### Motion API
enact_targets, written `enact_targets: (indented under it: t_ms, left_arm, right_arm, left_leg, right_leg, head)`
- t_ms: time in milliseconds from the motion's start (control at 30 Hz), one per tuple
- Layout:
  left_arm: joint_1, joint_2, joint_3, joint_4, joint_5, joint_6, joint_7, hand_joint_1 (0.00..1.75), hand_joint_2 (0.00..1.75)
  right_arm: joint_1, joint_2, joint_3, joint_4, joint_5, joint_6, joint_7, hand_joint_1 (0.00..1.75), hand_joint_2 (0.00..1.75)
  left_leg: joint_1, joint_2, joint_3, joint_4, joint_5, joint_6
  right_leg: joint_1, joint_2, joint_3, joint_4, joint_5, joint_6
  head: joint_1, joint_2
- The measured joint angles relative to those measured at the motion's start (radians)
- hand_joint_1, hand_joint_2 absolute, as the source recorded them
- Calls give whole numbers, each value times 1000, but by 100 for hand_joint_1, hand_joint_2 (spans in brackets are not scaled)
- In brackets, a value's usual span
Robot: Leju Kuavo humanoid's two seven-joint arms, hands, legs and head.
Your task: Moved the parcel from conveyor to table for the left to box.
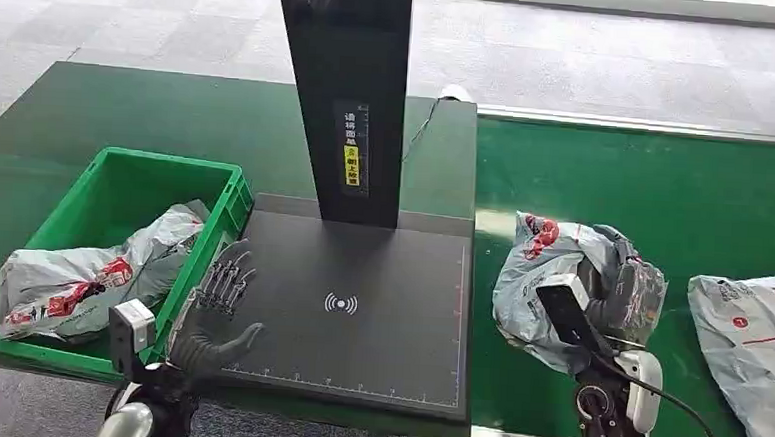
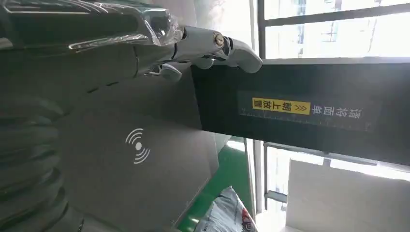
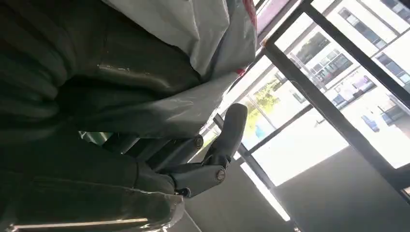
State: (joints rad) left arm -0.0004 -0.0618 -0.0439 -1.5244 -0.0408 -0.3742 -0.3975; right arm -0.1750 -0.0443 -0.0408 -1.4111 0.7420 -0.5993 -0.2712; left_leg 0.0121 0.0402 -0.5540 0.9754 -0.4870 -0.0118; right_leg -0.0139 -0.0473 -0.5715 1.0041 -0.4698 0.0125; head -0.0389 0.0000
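Right hand (image 1: 615,291) grips a grey parcel (image 1: 550,287) over the green belt (image 1: 685,204), just right of the scanner pad (image 1: 359,307). Its dark fingers wrap over the parcel's right side, and the crumpled bag bulges around them. From the right wrist, the fingers (image 3: 227,140) curl against the parcel's plastic (image 3: 193,38), with windows behind.

Left hand (image 1: 213,315) hangs over the pad's left edge, fingers spread and straight, holding nothing. From the left wrist, its fingertips (image 2: 237,50) reach toward the black post (image 2: 309,111), which rises from the pad's far side and bears a yellow label (image 1: 351,165). The pad's wireless mark (image 2: 138,145) lies to the right of the hand.

A green crate (image 1: 84,208) stands just left of the pad, touching its edge, with a grey parcel with red print (image 1: 90,278) lying inside. Another parcel (image 1: 757,348) lies on the belt, further right of the pad than the held one and apart from it.
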Motion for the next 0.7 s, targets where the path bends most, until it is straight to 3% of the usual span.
enact_targets:
  t_ms: [700]
  left_arm:
    - [0,0,0,0,0,0,0,0,175]
  right_arm:
    - [0,0,0,0,0,0,0,175,175]
  left_leg:
    - [0,0,0,0,0,0]
  right_leg:
    - [0,0,0,0,0,0]
  head:
    - [0,0]
